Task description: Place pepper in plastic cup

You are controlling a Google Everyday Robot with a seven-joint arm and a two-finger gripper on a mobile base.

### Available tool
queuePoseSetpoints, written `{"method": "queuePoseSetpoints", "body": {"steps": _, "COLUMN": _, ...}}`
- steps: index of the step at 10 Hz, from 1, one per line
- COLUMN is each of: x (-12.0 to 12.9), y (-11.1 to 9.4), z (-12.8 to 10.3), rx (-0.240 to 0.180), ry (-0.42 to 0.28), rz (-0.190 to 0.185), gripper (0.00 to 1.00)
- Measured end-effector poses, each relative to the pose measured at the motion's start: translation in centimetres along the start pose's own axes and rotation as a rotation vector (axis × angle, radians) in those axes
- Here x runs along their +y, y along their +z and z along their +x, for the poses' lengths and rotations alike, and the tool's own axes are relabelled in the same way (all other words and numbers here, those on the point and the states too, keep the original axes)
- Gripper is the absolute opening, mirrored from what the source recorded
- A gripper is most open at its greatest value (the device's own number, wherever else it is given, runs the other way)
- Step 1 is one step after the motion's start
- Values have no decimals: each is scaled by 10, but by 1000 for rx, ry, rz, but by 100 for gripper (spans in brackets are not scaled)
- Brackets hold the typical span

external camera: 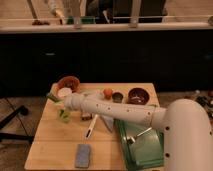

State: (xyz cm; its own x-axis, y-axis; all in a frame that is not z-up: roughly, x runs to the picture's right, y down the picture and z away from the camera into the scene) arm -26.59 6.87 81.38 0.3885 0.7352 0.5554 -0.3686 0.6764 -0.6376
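Observation:
The pepper, slim and green, sticks out to the left from the tip of my gripper at the table's left side. The gripper is shut on the pepper and holds it well above the table. The plastic cup, a small lime-green tumbler, stands just below and slightly right of the gripper, partly hidden by my white arm. The pepper is outside the cup, above its left rim.
A white round cup and a brown bowl sit behind the gripper. An orange round item, a small dark metal cup and a dark red bowl stand at the back. There is also a white utensil, a blue sponge and a green tray.

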Motion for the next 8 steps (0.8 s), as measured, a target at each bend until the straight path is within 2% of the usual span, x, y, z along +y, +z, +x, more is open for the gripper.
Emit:
{"method": "queuePoseSetpoints", "body": {"steps": 3, "x": 1, "y": -1, "z": 3, "rx": -25, "ry": 8, "rz": -17, "gripper": 0}}
{"method": "queuePoseSetpoints", "body": {"steps": 8, "x": -2, "y": -6, "z": 5, "rx": -45, "ry": 8, "rz": -11, "gripper": 0}}
